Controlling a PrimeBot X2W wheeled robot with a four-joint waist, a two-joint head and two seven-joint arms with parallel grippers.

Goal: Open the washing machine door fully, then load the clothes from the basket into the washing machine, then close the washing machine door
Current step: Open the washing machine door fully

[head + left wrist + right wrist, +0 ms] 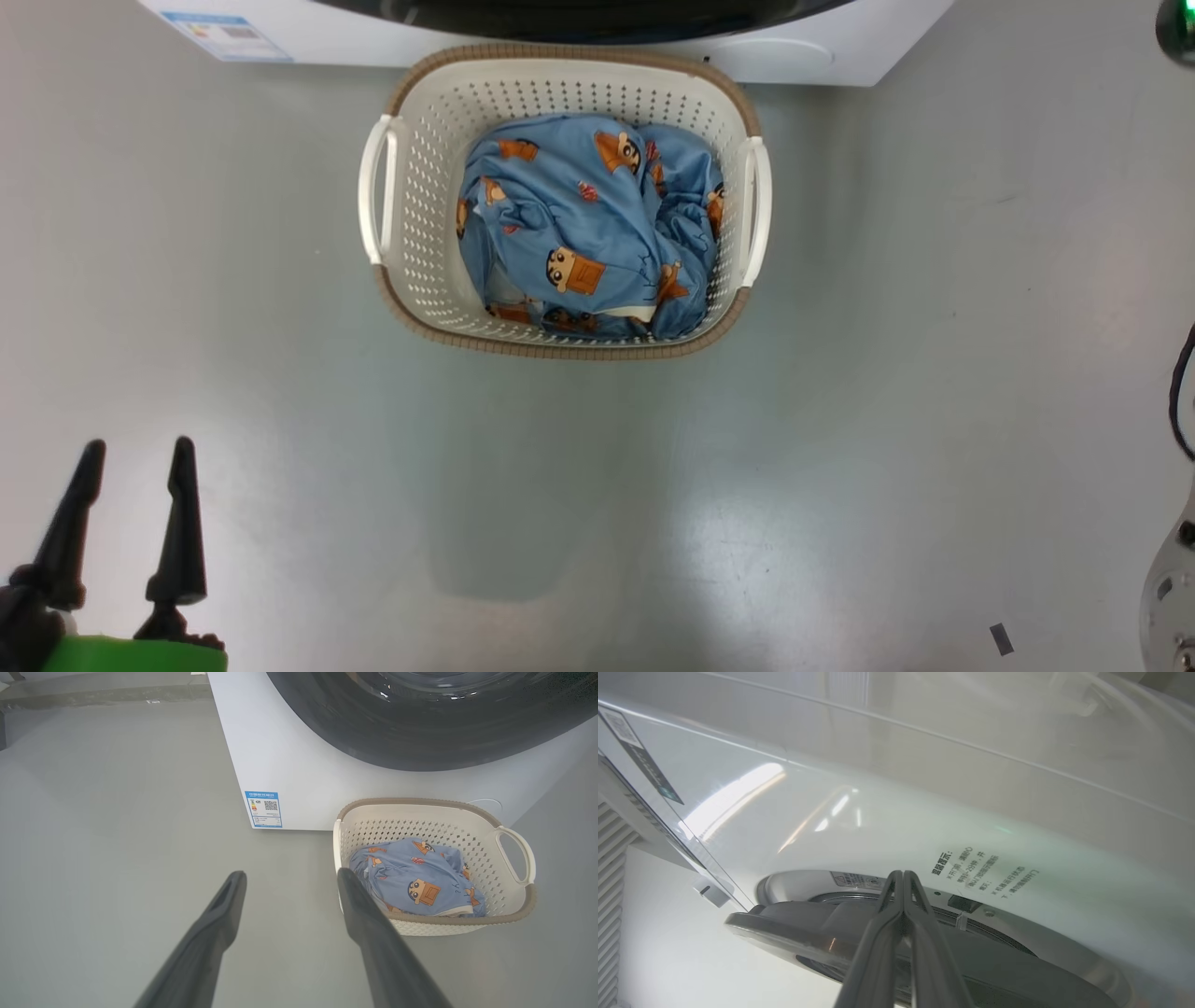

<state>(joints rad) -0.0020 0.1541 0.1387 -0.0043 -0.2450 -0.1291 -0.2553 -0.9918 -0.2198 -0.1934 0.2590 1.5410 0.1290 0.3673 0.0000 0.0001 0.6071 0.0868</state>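
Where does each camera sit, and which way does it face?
Head view: from the head, down at the basket of clothes before the washing machine; open left pincer lower left.
Left wrist view: along its fingers toward basket and washing machine door.
Right wrist view: along the shut right pincer, near the door.
Shared: head and left wrist show the basket.

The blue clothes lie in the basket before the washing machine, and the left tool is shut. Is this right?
No: the left tool is open, as the left wrist view shows. The clothes do lie in the basket before the washing machine.
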